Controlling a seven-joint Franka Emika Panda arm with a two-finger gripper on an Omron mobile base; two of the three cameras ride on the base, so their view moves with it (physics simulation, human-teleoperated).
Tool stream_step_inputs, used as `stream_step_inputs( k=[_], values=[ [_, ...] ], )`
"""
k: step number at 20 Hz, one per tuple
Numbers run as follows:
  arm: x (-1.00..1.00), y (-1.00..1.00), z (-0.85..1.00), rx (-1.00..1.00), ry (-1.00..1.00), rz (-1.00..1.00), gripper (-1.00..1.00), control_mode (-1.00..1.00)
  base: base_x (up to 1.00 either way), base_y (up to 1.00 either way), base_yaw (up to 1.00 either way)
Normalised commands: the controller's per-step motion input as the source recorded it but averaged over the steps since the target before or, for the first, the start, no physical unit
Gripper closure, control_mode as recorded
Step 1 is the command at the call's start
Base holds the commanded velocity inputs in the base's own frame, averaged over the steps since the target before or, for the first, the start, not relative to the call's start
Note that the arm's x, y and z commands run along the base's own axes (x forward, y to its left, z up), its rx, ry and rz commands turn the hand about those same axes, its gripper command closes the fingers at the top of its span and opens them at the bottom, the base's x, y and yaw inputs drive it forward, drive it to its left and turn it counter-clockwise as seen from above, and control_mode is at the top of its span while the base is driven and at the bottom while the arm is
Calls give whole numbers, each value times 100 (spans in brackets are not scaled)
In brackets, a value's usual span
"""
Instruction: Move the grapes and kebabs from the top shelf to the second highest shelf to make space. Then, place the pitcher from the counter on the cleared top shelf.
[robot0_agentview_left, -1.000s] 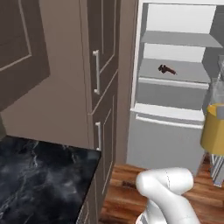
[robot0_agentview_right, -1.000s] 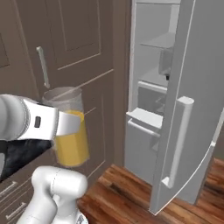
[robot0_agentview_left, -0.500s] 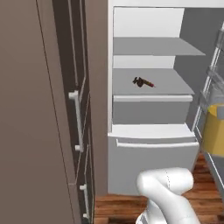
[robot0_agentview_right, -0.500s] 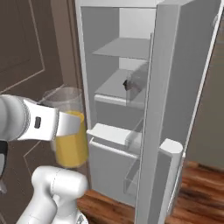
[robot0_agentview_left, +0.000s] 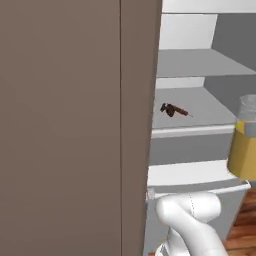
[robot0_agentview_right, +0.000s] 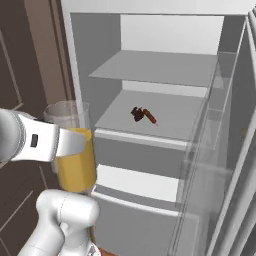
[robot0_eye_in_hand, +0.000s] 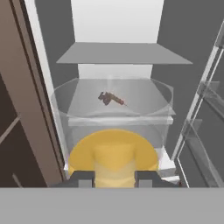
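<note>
My gripper (robot0_agentview_right: 75, 143) is shut on the pitcher (robot0_agentview_right: 74, 152), a tall clear glass with orange liquid, held upright in front of the open fridge. The pitcher (robot0_eye_in_hand: 113, 135) rises between my gripper's (robot0_eye_in_hand: 113, 177) fingertips in the hand view and shows at the right edge (robot0_agentview_left: 245, 145) of the left base view. The dark grapes (robot0_agentview_right: 136, 114) and the kebabs (robot0_agentview_right: 150, 118) lie side by side on the second highest shelf (robot0_agentview_right: 175, 120). The top shelf (robot0_agentview_right: 160, 67) above them is bare. The counter is out of view.
A tall brown cabinet panel (robot0_agentview_left: 75, 125) stands close on the left of the fridge. The open fridge door with clear bins (robot0_agentview_right: 225, 150) stands on the right. A white drawer top (robot0_agentview_right: 135, 181) sits below the shelves. Wooden floor (robot0_agentview_left: 245, 220) lies underneath.
The whole picture has shifted: the base has driven toward the fridge, which is now nearer and more head-on. The pitcher stays in the shut gripper.
</note>
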Motion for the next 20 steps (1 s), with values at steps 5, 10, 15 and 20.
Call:
stream_step_inputs(
  k=[5,10,15,20],
  values=[
    [0,0,0,0,0,0,100,100,63,-1,-20],
    [0,0,0,0,0,0,100,100,25,0,-12],
    [0,-1,8,0,-4,-1,100,-100,3,-1,-5],
    [17,-5,61,-2,-32,0,100,-100,0,0,0]
  ],
)
